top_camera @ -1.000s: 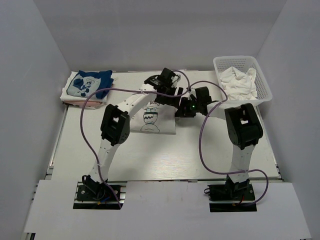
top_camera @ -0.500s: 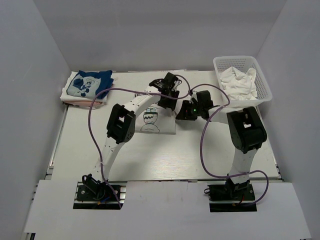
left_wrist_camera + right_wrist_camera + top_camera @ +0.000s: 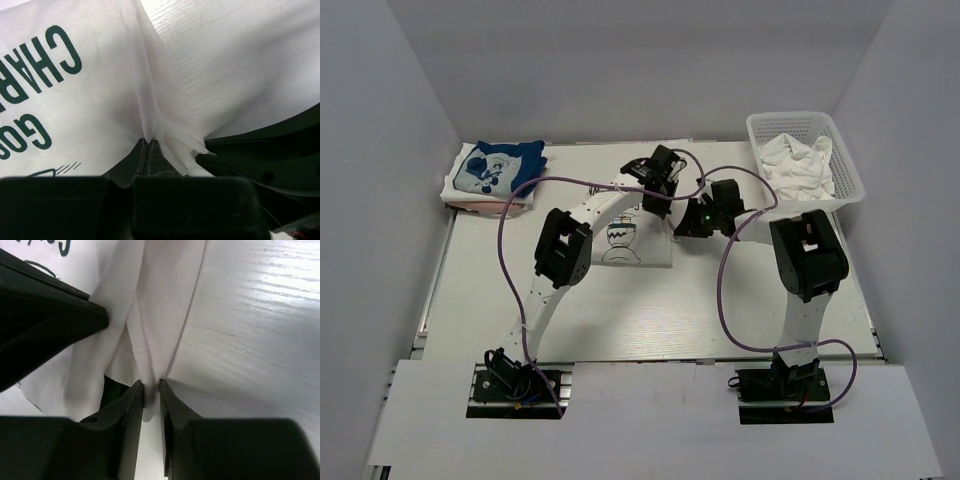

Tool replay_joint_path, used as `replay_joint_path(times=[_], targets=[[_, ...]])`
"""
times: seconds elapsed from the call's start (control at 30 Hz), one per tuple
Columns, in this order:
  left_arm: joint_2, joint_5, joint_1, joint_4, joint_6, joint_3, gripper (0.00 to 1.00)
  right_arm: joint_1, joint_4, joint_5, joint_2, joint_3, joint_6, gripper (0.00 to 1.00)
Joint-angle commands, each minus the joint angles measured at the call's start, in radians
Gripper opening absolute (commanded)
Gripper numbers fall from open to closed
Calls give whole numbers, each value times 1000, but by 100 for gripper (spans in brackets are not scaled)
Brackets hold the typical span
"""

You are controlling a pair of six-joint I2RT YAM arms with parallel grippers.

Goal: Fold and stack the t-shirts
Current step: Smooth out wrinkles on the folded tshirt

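A white t-shirt [image 3: 625, 240] with a cartoon print and dark green lettering [image 3: 50, 65] lies flat mid-table. My left gripper [image 3: 656, 196] is partway along its right edge, jaws shut on a pinched fold of the white cloth [image 3: 148, 141]. Just to the right, my right gripper [image 3: 686, 216] holds the same edge, its fingers closed to a narrow gap with a cloth fold [image 3: 151, 383] between them. Each gripper's dark body shows in the other's wrist view. A folded white-and-blue cartoon t-shirt [image 3: 498, 167] tops a pile on a pink one [image 3: 470, 203] at the far left.
A white plastic basket [image 3: 850, 170] holding crumpled white cloth [image 3: 800, 165] stands at the far right. Purple cables loop from both arms over the table. White walls close in the left, back and right sides.
Both grippers have closed on the right edge of the white t-shirt. The left gripper shifted slightly right; the shirt still lies flat.
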Motion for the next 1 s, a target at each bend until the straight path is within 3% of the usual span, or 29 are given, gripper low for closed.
replay_joint_path(times=[0.0, 0.03, 0.07, 0.27, 0.5, 0.77, 0.97], targets=[[-28, 13, -4, 44, 11, 28, 0, -3, 36, -14, 20, 18, -4, 22], [-55, 13, -4, 55, 11, 10, 0, 0, 39, -29, 23, 18, -4, 7], [-73, 13, -4, 84, 11, -20, 0, -1, 48, -29, 19, 18, -2, 0], [-207, 10, -4, 173, -9, -133, 0, -1, 166, -69, -29, -29, 36, 0], [-251, 1, -4, 164, -18, -153, 0, -6, 451, -115, -132, -166, 100, 0], [-297, 22, 5, 195, -18, -192, 0, -1, 522, -209, -21, -96, 139, 0], [-216, 42, 5, 184, -27, -157, 0, 10, 335, -188, 66, -6, 48, 0]])
